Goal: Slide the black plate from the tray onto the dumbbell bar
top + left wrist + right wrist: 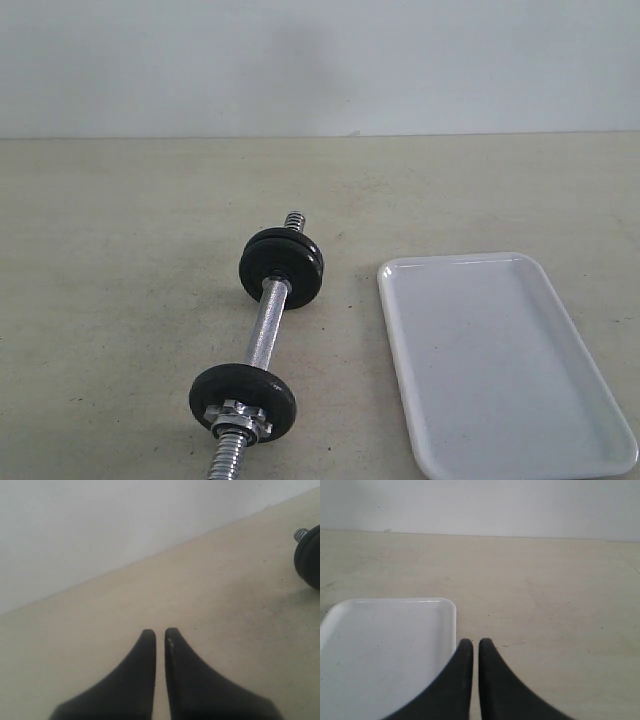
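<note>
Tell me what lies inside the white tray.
No disc shows inside the tray: only its bare white floor. In the right wrist view the right tool hides part of it.

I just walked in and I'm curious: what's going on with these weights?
Nothing is being handled right now. The bar lies on the table with black plates on it: a far pair and a near plate with a silver nut against it. The white tray beside it holds nothing. The left gripper and right gripper are both shut, holding nothing, away from the bar.
</note>
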Tool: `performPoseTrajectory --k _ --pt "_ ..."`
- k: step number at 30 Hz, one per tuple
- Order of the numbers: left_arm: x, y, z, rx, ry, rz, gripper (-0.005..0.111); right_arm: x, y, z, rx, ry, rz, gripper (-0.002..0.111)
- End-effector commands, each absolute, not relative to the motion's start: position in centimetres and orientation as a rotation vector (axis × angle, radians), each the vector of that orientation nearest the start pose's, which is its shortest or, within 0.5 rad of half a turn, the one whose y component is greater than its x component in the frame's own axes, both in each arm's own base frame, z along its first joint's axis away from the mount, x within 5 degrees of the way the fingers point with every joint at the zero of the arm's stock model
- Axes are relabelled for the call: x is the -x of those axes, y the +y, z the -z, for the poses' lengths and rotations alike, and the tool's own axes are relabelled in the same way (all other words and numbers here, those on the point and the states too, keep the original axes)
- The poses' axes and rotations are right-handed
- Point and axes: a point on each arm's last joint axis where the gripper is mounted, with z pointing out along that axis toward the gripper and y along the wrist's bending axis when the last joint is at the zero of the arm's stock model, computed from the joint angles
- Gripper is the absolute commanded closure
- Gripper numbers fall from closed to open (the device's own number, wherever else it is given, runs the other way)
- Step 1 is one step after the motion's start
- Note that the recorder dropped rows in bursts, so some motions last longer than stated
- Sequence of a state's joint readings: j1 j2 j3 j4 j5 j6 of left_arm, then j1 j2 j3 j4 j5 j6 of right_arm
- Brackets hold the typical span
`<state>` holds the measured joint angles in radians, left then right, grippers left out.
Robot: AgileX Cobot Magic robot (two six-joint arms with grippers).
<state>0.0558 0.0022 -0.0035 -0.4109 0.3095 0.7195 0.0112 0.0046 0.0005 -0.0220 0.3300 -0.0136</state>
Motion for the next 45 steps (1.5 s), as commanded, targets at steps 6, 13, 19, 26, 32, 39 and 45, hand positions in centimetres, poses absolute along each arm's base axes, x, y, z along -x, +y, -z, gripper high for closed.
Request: performPoseTrajectory --k 6,13,19,26,32,39,45 --pt "-5.45 -0.78 -18.67 -0.100 1.773 0.007 0.102 -5.40 -0.05 -18.41 0.032 1.805 0.030 0.106" --pt "-5.49 -0.40 -18.67 -0.034 1.776 -0.039 0.102 -5.40 -0.05 -18.41 0.031 1.805 0.028 0.106" --pt "-5.50 -0.28 -18.70 -0.016 1.773 -0.054 0.102 -5.40 -0.05 -18.41 0.028 1.805 0.026 0.106" --pt "-5.50 -0.27 -18.70 -0.014 1.773 -0.056 0.102 -5.40 -0.05 -18.41 0.028 1.805 0.026 0.106" --pt "-5.50 -0.27 -18.70 -0.014 1.773 -0.056 0.102 -5.40 -0.05 -18.41 0.028 1.805 0.026 0.106" --pt "-5.50 -0.27 -18.70 -0.014 1.773 -0.056 0.102 -5.40 -0.05 -18.41 0.028 1.805 0.026 0.106" --pt "-5.50 -0.27 -18.70 -0.014 1.773 -0.056 0.102 -5.40 -0.05 -18.41 0.028 1.805 0.026 0.106"
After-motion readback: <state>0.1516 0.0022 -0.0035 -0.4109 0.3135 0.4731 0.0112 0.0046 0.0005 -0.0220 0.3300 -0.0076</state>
